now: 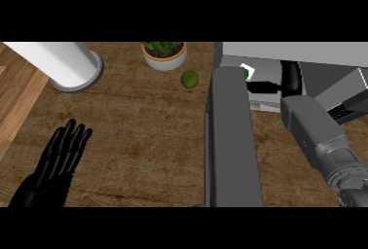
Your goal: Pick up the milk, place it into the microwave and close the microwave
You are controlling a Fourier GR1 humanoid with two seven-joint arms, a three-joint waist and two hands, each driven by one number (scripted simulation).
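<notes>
Microwave [287, 51] door [233, 141] stood open, right hand [267, 87] inside the cavity, fingers extended next to milk carton [248, 71], left hand [61, 153] rested flat-fingered at lower left, avocado [190, 79] beside potted plant [165, 54].

A single head view is provided. It looks steeply down from above onto the brown, wood-grained counter top [144, 126], facing away from the robot, whose forearms enter at the lower edge. The viewpoint sits close to the surface. The frame reaches from a white cylindrical container [61, 63] at upper left to the grey box-shaped microwave [316, 53] at upper right, whose open dark grey door [231, 141] runs edge-on down the frame.
</notes>
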